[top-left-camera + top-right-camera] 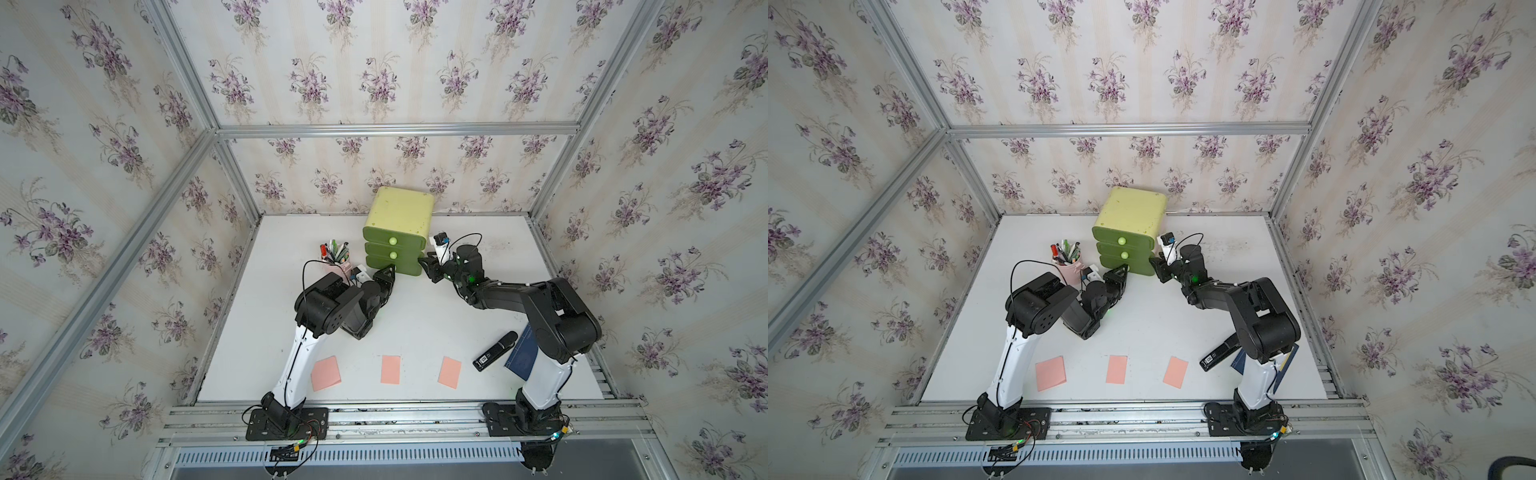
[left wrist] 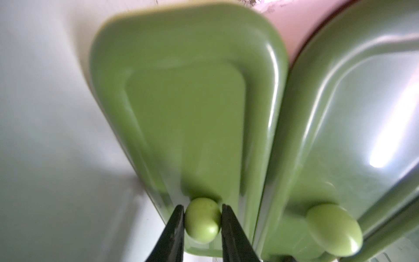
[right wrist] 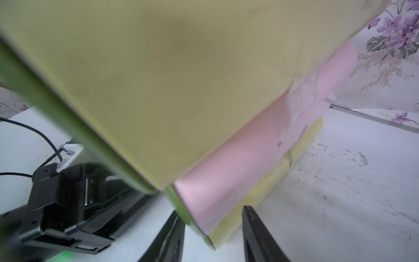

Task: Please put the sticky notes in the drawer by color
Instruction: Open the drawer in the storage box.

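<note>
White tabletop (image 1: pixel 415 324): your left gripper (image 2: pixel 202 208) is clamped tight on the btm knob (image 2: pixel 202 224) of the drawer (image 1: pixel 399 212). Your right gripper (image 3: pixel 210 209) pinches its lower corner just beside. Well behind both grippers, twd the arm bases (image 1: pixel 286 422), three pink sticky notes (image 1: pixel 390 369) lie flat in a row, apart.

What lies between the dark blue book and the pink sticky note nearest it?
A black stapler-like tool with a white label lies there; both top views show it.
</note>
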Robot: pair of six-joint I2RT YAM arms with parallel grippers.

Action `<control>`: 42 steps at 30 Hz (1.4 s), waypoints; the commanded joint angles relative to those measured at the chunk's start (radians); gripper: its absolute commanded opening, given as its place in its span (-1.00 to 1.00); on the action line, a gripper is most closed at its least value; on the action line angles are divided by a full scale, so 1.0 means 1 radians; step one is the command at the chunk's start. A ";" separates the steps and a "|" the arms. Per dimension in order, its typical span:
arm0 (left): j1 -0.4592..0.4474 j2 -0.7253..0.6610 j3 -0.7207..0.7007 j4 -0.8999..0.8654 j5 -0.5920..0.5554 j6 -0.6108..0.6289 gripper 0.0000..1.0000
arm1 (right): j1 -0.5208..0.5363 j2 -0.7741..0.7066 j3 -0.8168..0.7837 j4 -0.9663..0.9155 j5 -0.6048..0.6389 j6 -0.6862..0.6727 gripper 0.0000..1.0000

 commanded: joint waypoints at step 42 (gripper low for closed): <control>-0.157 -0.254 -0.413 -0.090 0.008 -0.103 -0.60 | 0.011 -0.019 0.036 -0.042 0.032 0.085 -0.11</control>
